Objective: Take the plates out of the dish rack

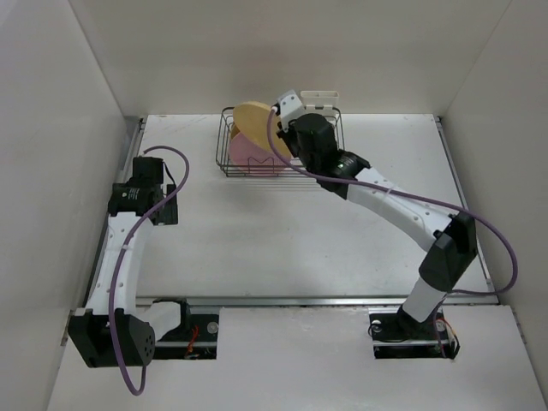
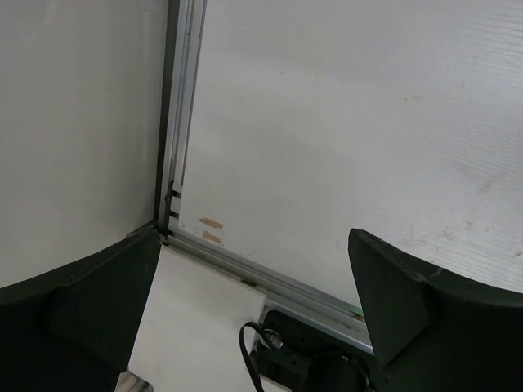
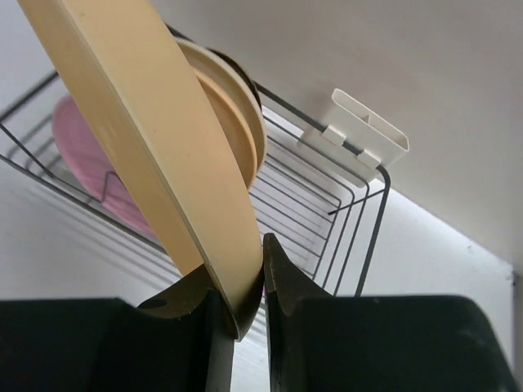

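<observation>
1. Left side of the top view: the left gripper (image 2: 253, 241) hangs over the white table (image 1: 300, 240), its black fingers spread wide and holding nothing.
2. Upper centre: the rectangular black wire dish rack (image 1: 225, 158) holds a round pink plate (image 1: 248, 156).
3. There the right gripper (image 3: 245, 282) pinches the rim of the large round tan plate (image 3: 163, 147), which is tilted over the rack.

Bright, even, diffuse overhead light; faint soft shadows on white table (image 1: 300, 231). Wrist views dimmer; near fingers (image 2: 82, 318) dark, blurred.

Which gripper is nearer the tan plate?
Right. The right gripper is shut on the tan plate at its rim, over the rack. The left gripper hangs open over the table, far left of it.
</observation>
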Action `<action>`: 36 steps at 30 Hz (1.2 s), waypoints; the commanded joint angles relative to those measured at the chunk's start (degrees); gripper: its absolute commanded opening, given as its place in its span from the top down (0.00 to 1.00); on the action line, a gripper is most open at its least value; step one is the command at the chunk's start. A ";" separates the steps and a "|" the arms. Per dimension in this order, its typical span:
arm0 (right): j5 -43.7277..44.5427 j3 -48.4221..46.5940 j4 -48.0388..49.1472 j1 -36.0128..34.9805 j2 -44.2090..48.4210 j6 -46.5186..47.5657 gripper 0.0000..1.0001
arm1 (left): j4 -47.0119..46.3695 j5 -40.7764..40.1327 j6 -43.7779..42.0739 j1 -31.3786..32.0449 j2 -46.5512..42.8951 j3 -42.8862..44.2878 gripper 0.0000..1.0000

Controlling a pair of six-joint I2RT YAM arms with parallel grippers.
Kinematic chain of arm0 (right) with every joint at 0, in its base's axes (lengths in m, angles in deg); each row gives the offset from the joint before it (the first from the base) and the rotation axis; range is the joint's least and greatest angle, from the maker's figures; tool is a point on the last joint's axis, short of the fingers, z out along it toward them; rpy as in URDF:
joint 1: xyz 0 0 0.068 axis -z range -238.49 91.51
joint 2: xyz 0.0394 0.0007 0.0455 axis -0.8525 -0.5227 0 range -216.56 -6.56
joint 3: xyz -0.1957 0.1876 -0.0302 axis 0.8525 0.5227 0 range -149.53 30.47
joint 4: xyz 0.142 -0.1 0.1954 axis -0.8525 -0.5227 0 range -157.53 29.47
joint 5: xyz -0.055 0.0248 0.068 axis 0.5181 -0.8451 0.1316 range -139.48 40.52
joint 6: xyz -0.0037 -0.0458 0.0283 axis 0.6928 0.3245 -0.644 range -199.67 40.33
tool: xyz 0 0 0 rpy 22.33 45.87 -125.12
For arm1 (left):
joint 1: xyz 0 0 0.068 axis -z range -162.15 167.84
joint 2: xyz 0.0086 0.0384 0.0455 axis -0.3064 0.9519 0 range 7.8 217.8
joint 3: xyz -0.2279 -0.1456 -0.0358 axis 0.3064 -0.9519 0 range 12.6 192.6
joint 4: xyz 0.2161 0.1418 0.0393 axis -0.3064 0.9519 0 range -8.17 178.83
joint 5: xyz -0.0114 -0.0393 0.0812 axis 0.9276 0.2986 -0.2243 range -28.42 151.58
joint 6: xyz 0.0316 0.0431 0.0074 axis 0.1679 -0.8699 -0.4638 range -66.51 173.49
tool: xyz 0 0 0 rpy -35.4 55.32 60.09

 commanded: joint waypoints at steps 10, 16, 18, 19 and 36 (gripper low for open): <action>-50.98 10.85 -13.19 -1.16 -2.88 -20.81 1.00 | -0.60 -1.43 0.54 0.40 5.35 7.38 0.00; -56.19 13.32 -9.16 -1.17 -10.62 -25.20 1.00 | -0.59 -1.96 1.07 0.40 5.88 6.86 0.00; -56.80 12.71 -9.15 -1.17 -12.39 -26.17 0.94 | 0.02 -1.96 1.60 0.40 5.88 6.85 0.00; -57.32 11.58 -9.15 -1.17 -13.27 -26.69 0.91 | 0.02 -1.96 1.60 0.40 5.36 6.85 0.00; -34.95 -8.72 -20.58 0.75 -3.44 -23.98 0.26 | 0.55 -4.68 1.07 0.40 4.74 8.70 0.00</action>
